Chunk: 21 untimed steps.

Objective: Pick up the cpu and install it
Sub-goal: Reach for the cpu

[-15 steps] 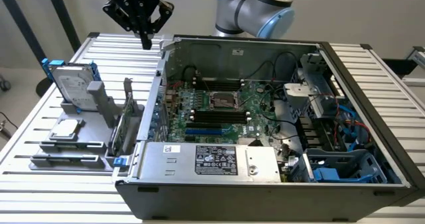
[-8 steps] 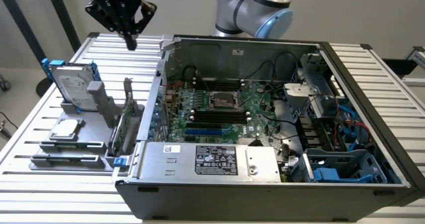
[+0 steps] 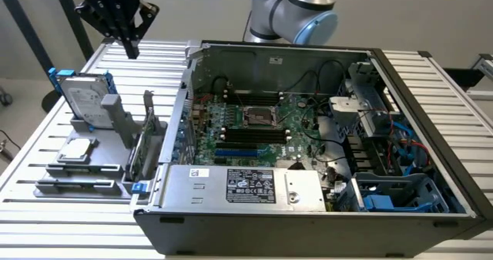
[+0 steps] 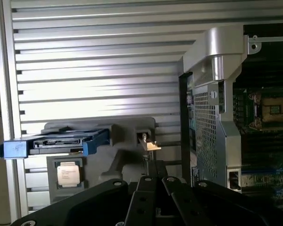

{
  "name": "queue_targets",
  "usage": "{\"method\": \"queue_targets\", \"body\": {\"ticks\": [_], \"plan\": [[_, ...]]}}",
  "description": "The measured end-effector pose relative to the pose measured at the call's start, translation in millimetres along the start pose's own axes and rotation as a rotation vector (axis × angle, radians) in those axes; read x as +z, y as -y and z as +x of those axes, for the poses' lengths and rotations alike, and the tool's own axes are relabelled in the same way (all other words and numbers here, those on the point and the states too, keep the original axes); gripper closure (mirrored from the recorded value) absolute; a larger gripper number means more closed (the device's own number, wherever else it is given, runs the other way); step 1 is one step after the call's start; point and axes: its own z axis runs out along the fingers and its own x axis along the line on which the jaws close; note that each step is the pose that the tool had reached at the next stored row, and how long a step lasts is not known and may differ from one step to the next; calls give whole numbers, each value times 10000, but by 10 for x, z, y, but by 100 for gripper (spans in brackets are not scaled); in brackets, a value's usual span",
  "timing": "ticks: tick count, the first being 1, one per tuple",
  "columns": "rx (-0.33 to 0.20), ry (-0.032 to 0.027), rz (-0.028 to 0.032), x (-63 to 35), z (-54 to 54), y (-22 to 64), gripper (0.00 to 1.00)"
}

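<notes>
Cpu [image 3: 75, 150] lies flat, silver top up, in the grey holder [image 3: 108, 156] near the worktop's [image 3: 46, 225] edge on the exterior view's left. Just behind it the hard drive [image 3: 81, 101] stands upright in its blue frame. The gripper [image 3: 131, 53] hangs over the worktop's far corner, well apart from the chip, its fingers pressed together on nothing and its upper body cut off. In the open computer case [image 3: 308, 225], the socket frame [image 3: 260, 117] is too small to tell whether it is latched.

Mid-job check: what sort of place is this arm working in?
Probably a robotics lab bench for PC assembly: open computer case with exposed motherboard, cpu and hard drive in a fixture, slatted metal table.
</notes>
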Motion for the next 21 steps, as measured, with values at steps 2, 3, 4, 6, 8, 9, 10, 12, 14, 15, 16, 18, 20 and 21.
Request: {"method": "queue_targets", "body": {"ticks": [2,3,4,6,8,9,10,12,14,15,16,18,20,21], "plan": [[-1,0,0,7,90,7,90],[-1,-1,1,11,135,10,90],[0,-1,1,13,180,13,90],[-1,0,1,18,271,20,90],[-1,-1,1,22,362,27,90],[-1,-1,0,24,407,30,90],[-1,0,0,27,452,33,90],[1,-2,1,31,542,40,90],[-1,-1,-1,37,635,47,90],[-1,-2,1,40,680,51,90],[0,-3,1,42,726,54,90],[0,-2,0,49,817,60,90],[0,-3,0,53,906,67,90],[-1,-4,1,56,951,71,90]]}}
